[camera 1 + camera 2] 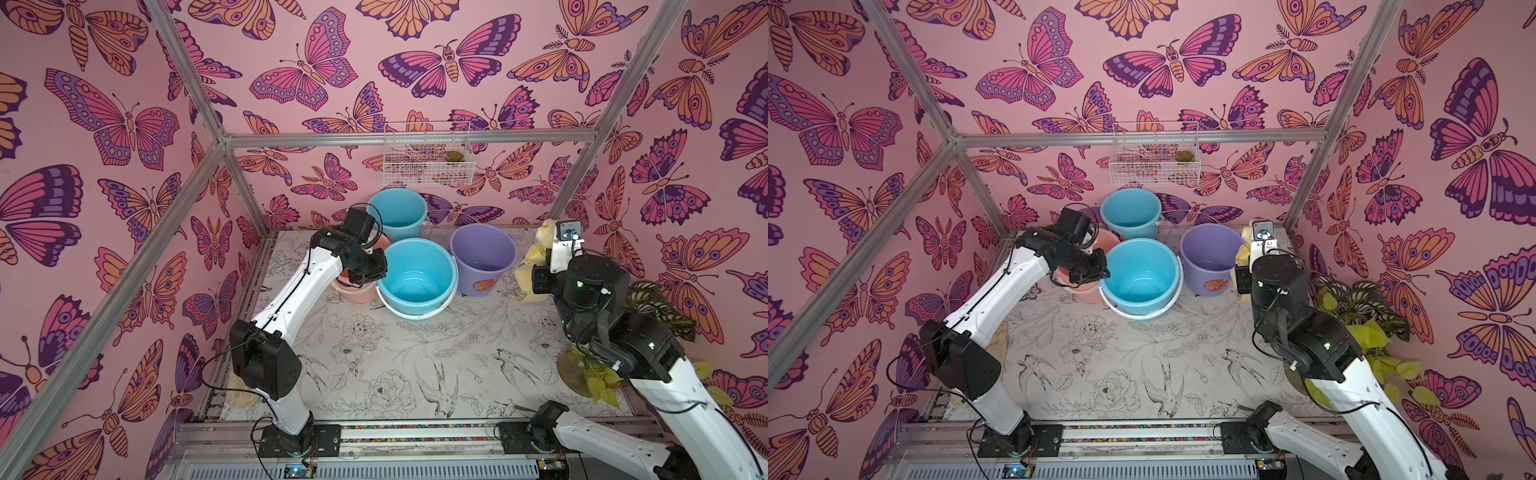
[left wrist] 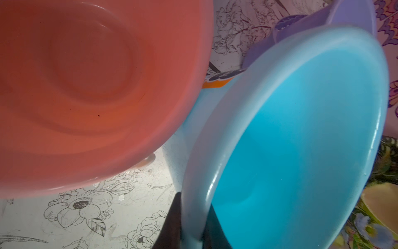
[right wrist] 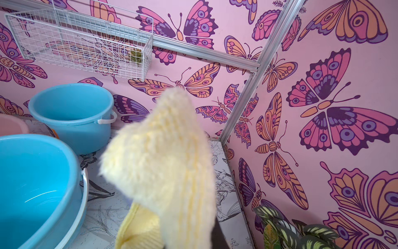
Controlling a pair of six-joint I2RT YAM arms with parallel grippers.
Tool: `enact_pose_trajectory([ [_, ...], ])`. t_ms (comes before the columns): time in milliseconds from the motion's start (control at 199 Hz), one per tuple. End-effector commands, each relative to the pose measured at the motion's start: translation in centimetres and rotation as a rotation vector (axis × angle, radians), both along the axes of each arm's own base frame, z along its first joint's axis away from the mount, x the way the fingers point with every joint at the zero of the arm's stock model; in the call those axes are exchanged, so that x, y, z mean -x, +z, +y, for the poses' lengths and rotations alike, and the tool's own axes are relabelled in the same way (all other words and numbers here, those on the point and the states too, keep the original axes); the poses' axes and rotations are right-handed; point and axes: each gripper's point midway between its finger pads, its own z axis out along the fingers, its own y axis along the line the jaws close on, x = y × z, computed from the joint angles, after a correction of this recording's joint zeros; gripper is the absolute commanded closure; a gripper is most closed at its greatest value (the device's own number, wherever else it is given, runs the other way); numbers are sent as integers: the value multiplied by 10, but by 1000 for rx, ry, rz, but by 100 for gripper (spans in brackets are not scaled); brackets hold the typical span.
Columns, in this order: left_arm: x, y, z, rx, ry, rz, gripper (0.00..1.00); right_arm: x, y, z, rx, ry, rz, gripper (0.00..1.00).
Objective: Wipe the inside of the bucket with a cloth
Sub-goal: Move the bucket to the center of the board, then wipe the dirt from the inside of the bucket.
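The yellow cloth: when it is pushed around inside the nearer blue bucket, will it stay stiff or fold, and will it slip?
Probably floppy: the cloth droops in soft folds from where it is held. Likely light for its size, as it looks thin and fluffy. Its pile may drag a little on the smooth, glossy wall of the nearer blue bucket rather than slide freely.

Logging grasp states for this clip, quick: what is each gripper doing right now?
Left gripper: shut on the rim of the front blue bucket.
Right gripper: shut on the yellow cloth, which hangs from it.
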Motion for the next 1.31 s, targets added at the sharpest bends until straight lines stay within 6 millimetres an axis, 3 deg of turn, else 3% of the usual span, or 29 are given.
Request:
enact_pose_trajectory([
  [0,-18,-4,22,-55,46,-56,100,-2,-7,5,-38,16,20,100],
  [392,-39,-22,109,-107,183,-35,100,-8,-39,36,-117,131,136,100],
  [492,-43,-26,124,-109,202,-26,100,-9,-41,40,-125,145,147,100],
  [603,-44,-24,127,-102,195,-30,100,-11,-43,44,-130,160,156,100],
  [734,-40,-21,114,-72,159,-27,100,-13,-45,58,-144,219,178,100],
  [955,-14,-22,70,-68,54,-8,100,-11,-51,114,-212,476,277,100],
  [1136,14,-28,21,-72,-54,12,100,0,-30,154,-303,691,286,100],
  [1301,38,-28,-19,-86,-146,5,100,6,-14,172,-344,792,285,100],
])
